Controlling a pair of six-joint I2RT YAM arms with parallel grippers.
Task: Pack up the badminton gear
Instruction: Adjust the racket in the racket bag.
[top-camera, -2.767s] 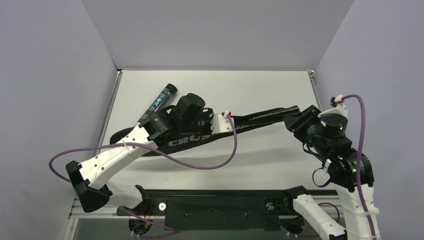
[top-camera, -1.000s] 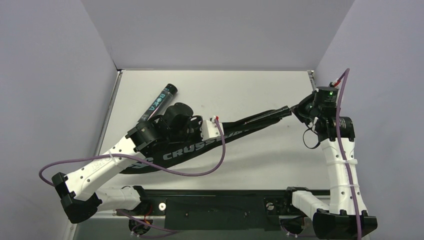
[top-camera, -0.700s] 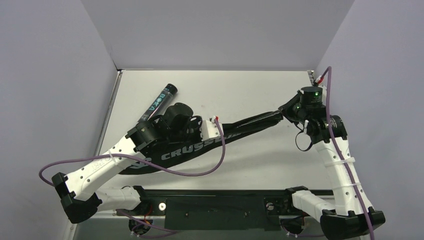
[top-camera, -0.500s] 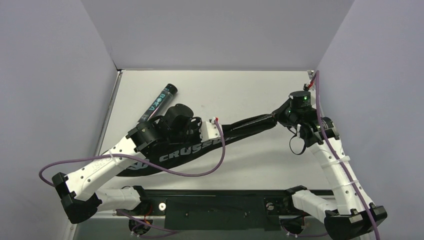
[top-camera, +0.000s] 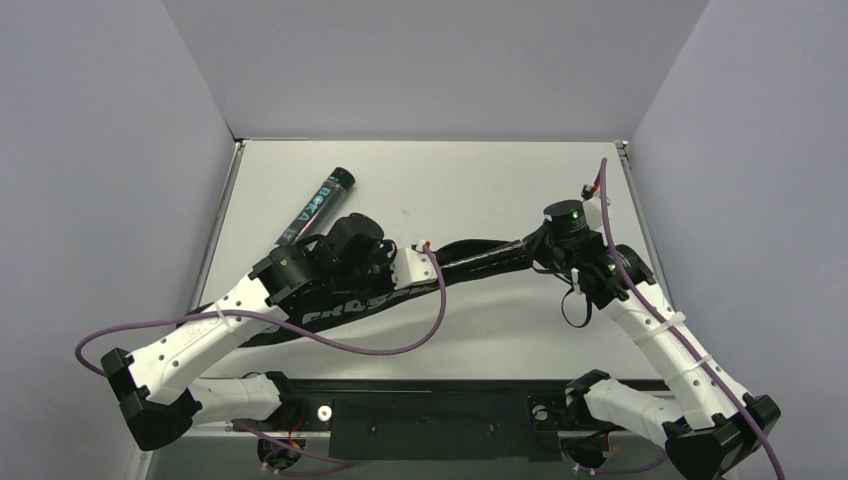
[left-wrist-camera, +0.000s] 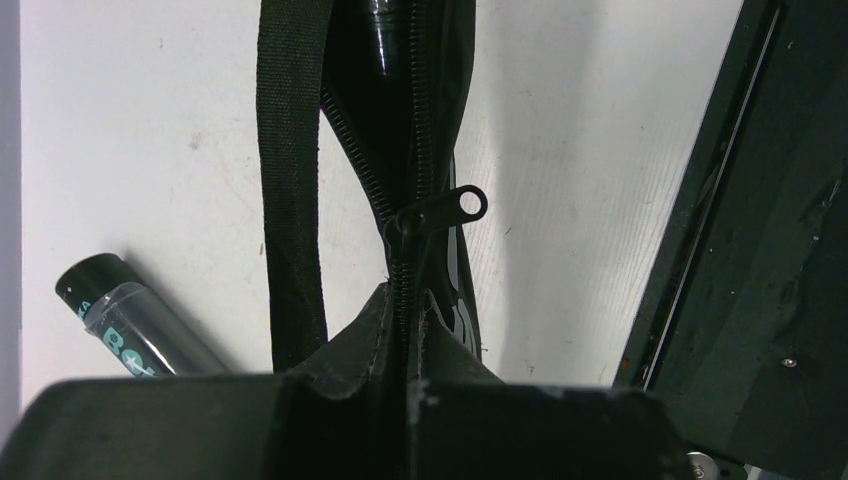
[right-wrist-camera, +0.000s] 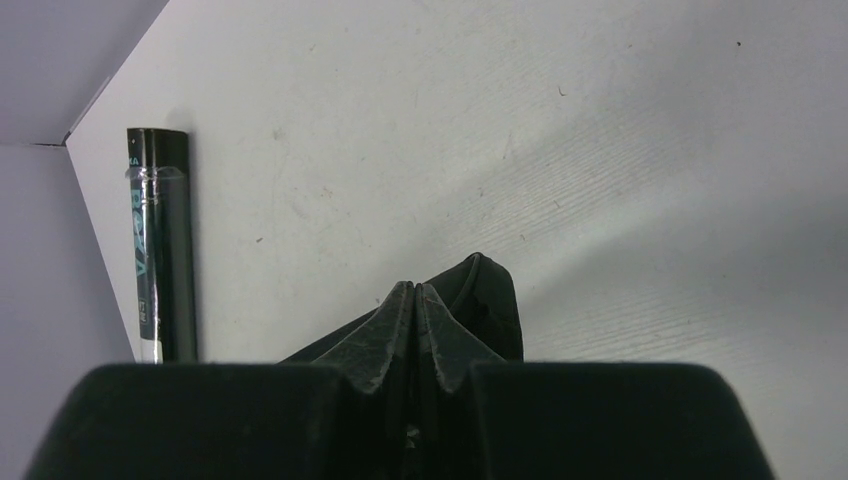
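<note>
The black CROSSWAY bag (top-camera: 300, 320) lies slantwise across the table, its narrow end to the right. My left gripper (top-camera: 432, 272) is shut on the bag's fabric at the zipper seam (left-wrist-camera: 410, 375). The zipper pull (left-wrist-camera: 455, 205) sits just ahead, and the zipper is open beyond it. My right gripper (top-camera: 530, 252) is shut on the bag's narrow end (right-wrist-camera: 415, 365), which bunches up between the jaws. The black teal-printed tube (top-camera: 318, 205) lies loose at the far left, apart from the bag, and also shows in both wrist views (left-wrist-camera: 140, 325) (right-wrist-camera: 160, 250). The rackets are hidden.
A loose black strap (left-wrist-camera: 295, 150) of the bag runs beside the zipper. A purple cable (top-camera: 330, 335) loops from the left arm over the bag. The black rail (top-camera: 440, 405) runs along the table's near edge. Grey walls close in on three sides.
My right gripper has moved left and nearer with the bag's narrow end, so the bag is shorter and bunched. The left arm shifted slightly left. The tube has not moved.
</note>
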